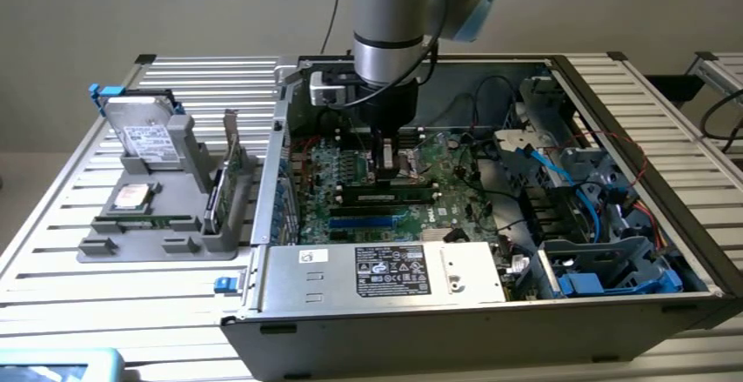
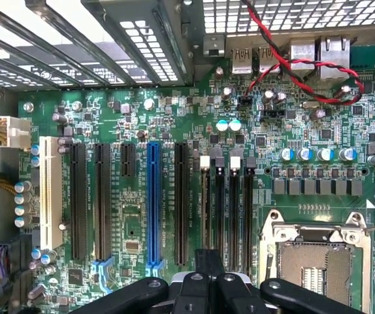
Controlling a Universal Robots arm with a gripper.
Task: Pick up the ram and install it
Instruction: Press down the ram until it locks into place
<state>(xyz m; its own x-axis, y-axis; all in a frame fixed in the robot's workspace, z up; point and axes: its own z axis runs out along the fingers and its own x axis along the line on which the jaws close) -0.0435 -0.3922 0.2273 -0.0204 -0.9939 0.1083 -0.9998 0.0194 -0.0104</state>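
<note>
My gripper (image 1: 389, 173) hangs inside the open computer case, low over the motherboard (image 1: 453, 169). A thin green ram stick (image 1: 389, 197) with black chips stands on edge in a slot just below the fingertips; whether they touch it I cannot tell. In the wrist view the gripper (image 2: 207, 261) is shut, with nothing visible between the black fingers (image 2: 234, 291). They point at the row of black memory slots (image 2: 227, 203) beside the CPU socket (image 2: 315, 252). A second thin green stick (image 1: 145, 223) lies at the front of the grey holder (image 1: 99, 247), outside the case.
On the exterior view's left, the holder also carries a silver hard drive (image 1: 145, 134) and an upright green expansion card (image 1: 232, 173). Case walls, the power supply (image 1: 384, 271), drive cages (image 1: 604, 269) and loose cables (image 1: 534, 151) surround the motherboard. Red-black wires (image 2: 292, 65) cross its ports.
</note>
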